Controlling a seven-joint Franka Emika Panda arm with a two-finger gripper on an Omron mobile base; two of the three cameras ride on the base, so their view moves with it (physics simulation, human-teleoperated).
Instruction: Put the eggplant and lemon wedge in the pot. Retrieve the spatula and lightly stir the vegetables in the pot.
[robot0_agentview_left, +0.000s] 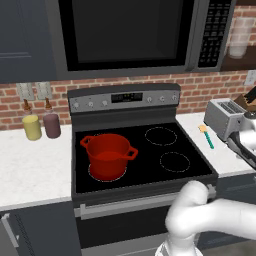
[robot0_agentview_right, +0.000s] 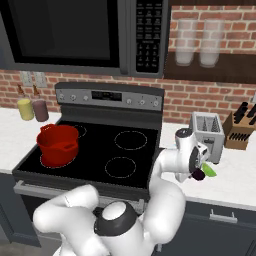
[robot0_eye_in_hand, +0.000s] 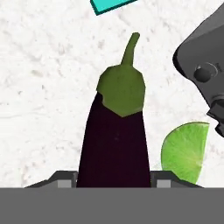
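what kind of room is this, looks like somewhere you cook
A simulated home kitchen, by the look of it: a black stove with a red pot on one burner, a microwave mounted above it, and a toaster on the white counter against a brick wall.

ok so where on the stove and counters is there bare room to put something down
Free: the three bare burners beside the pot, and the white counter left of the stove, in front of the two bottles. Crowded: the right counter, where toaster, spatula, lime wedge and the claw with the eggplant cluster.
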